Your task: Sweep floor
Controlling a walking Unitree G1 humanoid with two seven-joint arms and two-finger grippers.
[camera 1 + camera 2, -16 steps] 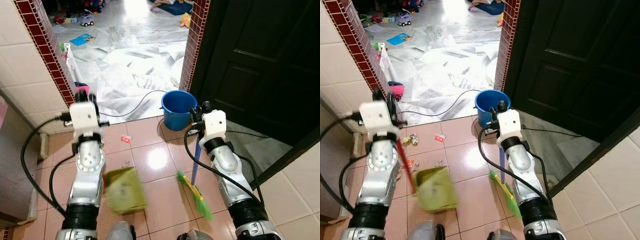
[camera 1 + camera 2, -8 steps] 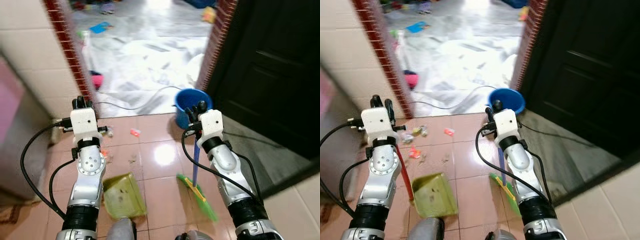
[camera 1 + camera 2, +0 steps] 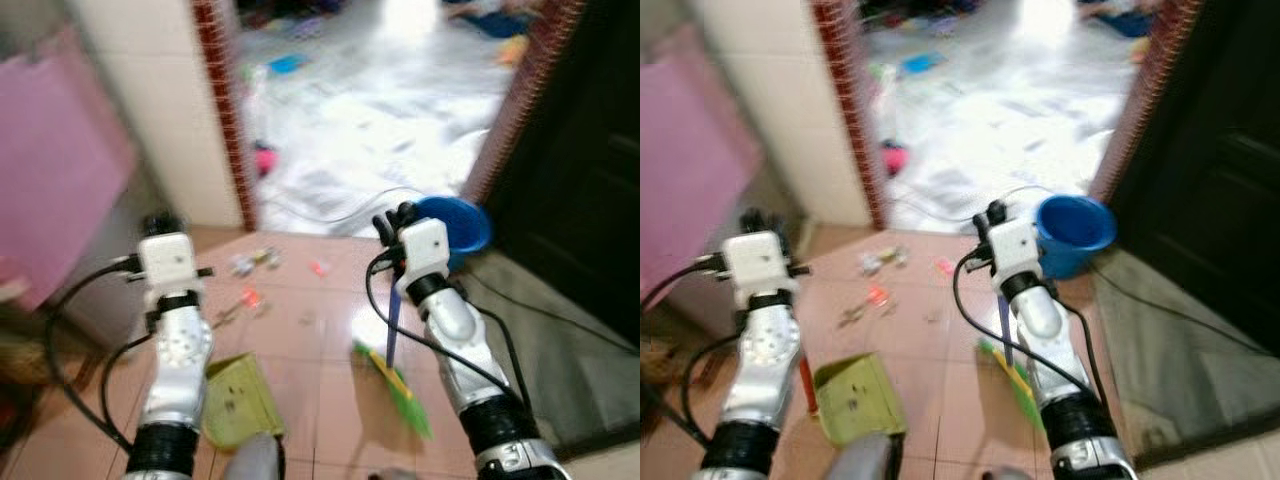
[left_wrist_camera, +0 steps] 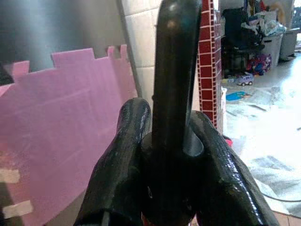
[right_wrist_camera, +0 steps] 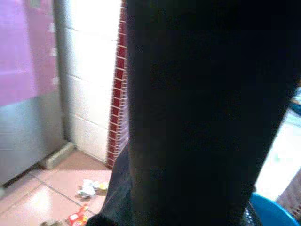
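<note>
Left eye view: a broom and a dustpan are held over a littered tile floor.

The left claw (image 4: 164, 155) is closed around a dark handle, and the green dustpan (image 3: 238, 398) is seen low at near left on the pink floor (image 3: 320, 345). The right claw (image 3: 392, 222) is wrapped around the blue handle of the broom (image 3: 392, 375), whose green bristles rest on the floor at near centre. Scraps of litter (image 3: 252, 263) lie farther off by the brick doorway, left of a blue bucket (image 3: 455, 222).

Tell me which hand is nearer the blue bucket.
Right. The right hand is just beside the blue bucket; the left hand is across the floor, near the pink panel.
</note>
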